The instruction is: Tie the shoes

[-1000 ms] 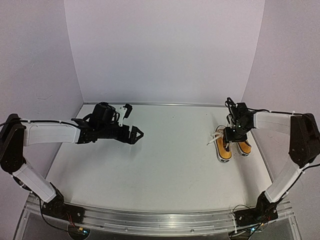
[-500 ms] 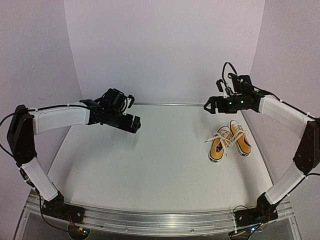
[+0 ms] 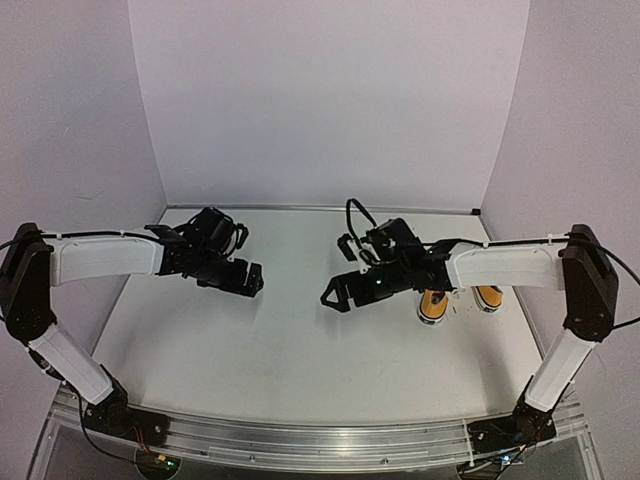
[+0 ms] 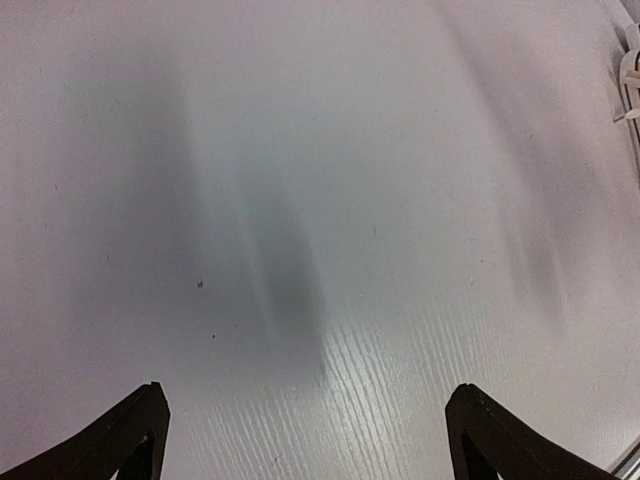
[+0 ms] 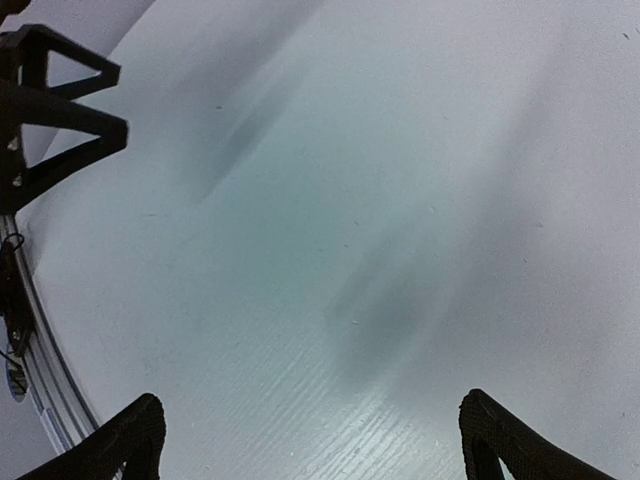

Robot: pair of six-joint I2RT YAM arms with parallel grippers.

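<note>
The left arm (image 3: 100, 262) and right arm (image 3: 505, 267) pair white plastic link shells with matte black joints, black triangular-framed fingers (image 4: 120, 440) and looping thin black cables (image 3: 350, 208).

Two robot arms with white links and black joints reach in from opposite sides. The left arm (image 3: 105, 262) rises from its base, bends at a high elbow and stretches toward the middle, its black wrist angled downward. The left gripper (image 3: 252, 279) points down and inward. Its wrist view shows its two dark fingers (image 4: 120, 440) standing wide apart. The right arm (image 3: 505, 268) also folds at a high elbow and extends almost to the middle. The right gripper (image 3: 335, 298) tilts down toward the left one, well apart from it, and its fingers (image 5: 500, 440) are likewise spread wide.
</note>
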